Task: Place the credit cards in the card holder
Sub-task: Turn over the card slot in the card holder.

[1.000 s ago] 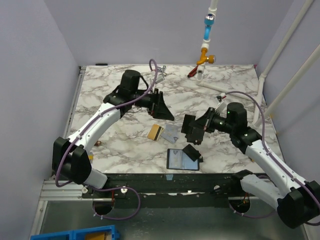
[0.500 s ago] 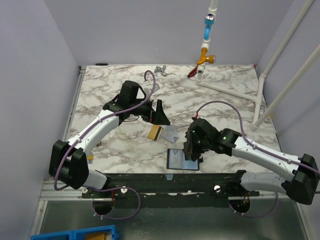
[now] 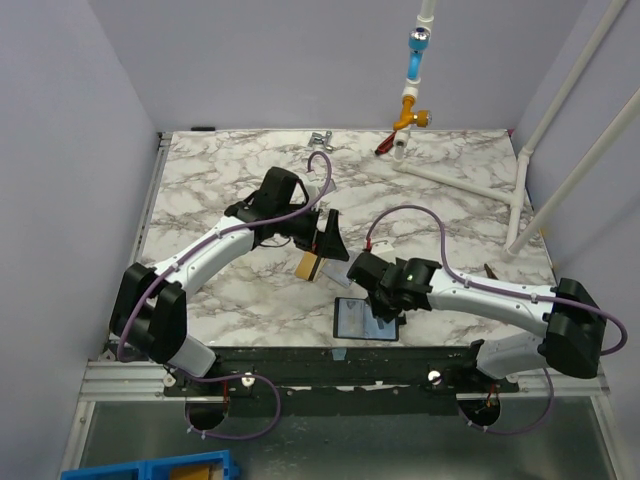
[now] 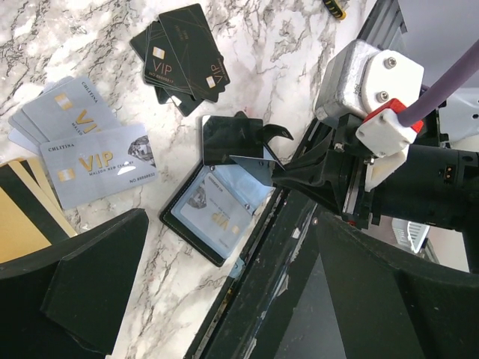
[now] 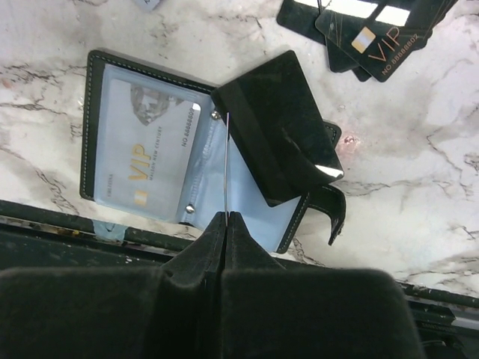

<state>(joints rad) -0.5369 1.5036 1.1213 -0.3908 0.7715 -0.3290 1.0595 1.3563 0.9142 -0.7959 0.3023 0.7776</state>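
- At the near edge of the counter, the card holder is laid open, with a VIP card seen in its clear sleeve.
- A thin card is clamped edge-on in the right claw above the lining, seemingly for insertion. Its colour cannot be told.
- The left claw is held apart over the loose grey cards and gold cards, which are partly cut off.

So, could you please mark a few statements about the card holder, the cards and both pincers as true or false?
1. The card holder lies open. True.
2. Its left sleeve is empty. False: a grey VIP card sits inside it.
3. The right pincer is shut on a thin sheet seen edge-on. True.
4. The left pincer grips a gold card. False: it is open and holds nothing; the gold cards lie on the table.
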